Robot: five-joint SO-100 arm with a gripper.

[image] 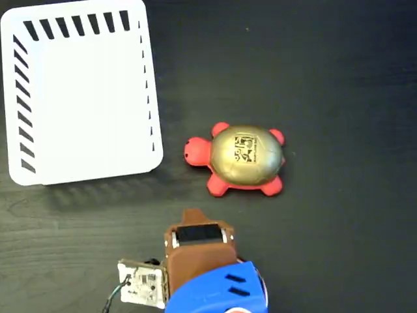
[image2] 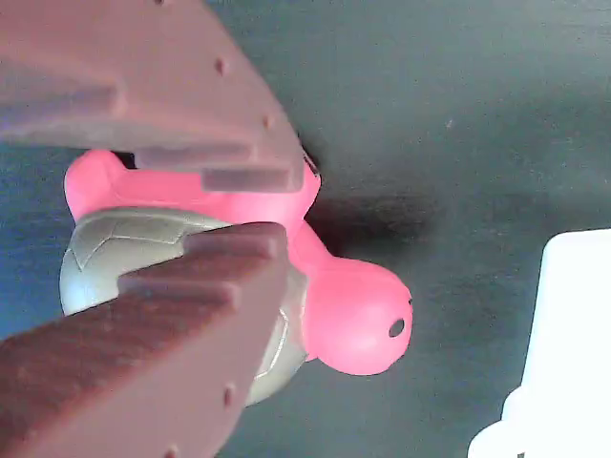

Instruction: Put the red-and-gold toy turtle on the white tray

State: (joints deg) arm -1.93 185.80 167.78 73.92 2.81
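Observation:
The red-and-gold toy turtle [image: 245,158] lies on the dark table near the middle of the fixed view, gold shell up with a black square mark, its red head pointing left toward the white tray [image: 81,91]. The tray fills the upper left corner and has black slanted slots along its rim. My gripper [image: 192,216] sits below and left of the turtle, apart from it. In the wrist view the two brown fingers [image2: 191,124] are open with a gap between them and hold nothing. Behind my gripper [image2: 286,205] shows the turtle [image2: 353,315], with a corner of the tray [image2: 573,353] at the right.
A small bare circuit board with wires [image: 140,283] hangs off the blue arm [image: 218,290] at the bottom edge. Dark table surface [image: 339,78] stretches to the right of and above the turtle.

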